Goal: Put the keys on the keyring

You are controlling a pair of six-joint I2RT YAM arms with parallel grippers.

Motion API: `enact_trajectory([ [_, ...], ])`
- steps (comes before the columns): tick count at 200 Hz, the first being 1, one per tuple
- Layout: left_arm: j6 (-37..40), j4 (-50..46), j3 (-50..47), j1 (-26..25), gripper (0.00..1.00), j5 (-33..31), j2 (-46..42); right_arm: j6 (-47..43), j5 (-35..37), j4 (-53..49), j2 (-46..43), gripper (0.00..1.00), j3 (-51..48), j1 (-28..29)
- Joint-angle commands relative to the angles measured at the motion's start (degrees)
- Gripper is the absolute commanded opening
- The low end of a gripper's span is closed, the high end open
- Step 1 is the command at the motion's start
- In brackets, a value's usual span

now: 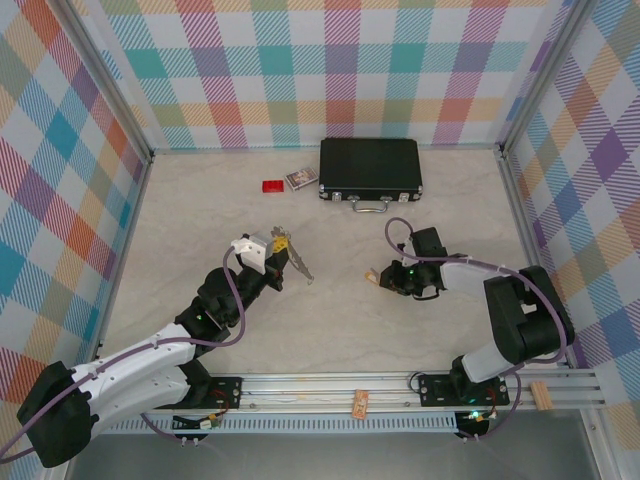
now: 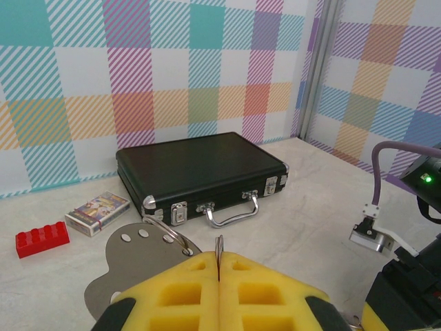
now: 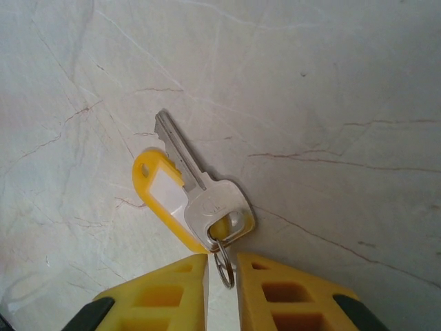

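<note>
Left gripper (image 2: pixel 219 267) clamped on the grey keyring (image 1: pixel 298 265), raised off the table (image 3: pixel 331 83), probably to present it; right gripper (image 3: pixel 222 270), nearly closed, is closing on the split ring (image 3: pixel 222 265) carrying silver key (image 3: pixel 207 201) and yellow tag (image 3: pixel 160 196).

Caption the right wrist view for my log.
Right claw closing on the small ring of a silver key with a yellow tag, against the marbled table.

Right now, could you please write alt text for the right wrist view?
The right gripper is closing on a small ring carrying a silver key and a yellow tag, with the pale marbled table behind.
</note>
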Motion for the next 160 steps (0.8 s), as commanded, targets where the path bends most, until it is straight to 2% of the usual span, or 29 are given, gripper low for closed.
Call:
enact_trajectory([
  [1, -0.63, 1.37, 0.05, 0.26, 0.00, 0.95, -0.34, -1.86, -1.67, -1.13, 1.10, 0.15, 1.83, -0.05],
  [26, -0.65, 1.42, 0.04, 0.32, 0.00, 1.04, -0.31, -2.49, -1.64, -1.57, 1.57, 0.10, 2.21, -0.06],
  [74, -0.58, 1.37, 0.13, 0.26, 0.00, 0.99, -0.30, -3.26, -2.25, -2.03, 1.83, 0.09, 2.40, -0.10],
  [96, -0.52, 1.44, 0.05, 0.26, 0.00, 0.99, -0.27, -3.67, -2.18, -2.40, 1.75, 0.00, 2.53, -0.05],
  [103, -0.51, 1.38, 0.08, 0.19, 0.00, 0.95, -0.26, -3.92, -1.88, -2.47, 1.51, 0.00, 2.47, -0.14],
  [160, -0.47, 1.79, 0.13, 0.30, 0.00, 1.27, 0.00, -7.76, 1.51, -2.27, -6.98, 0.00, 1.93, -0.05],
])
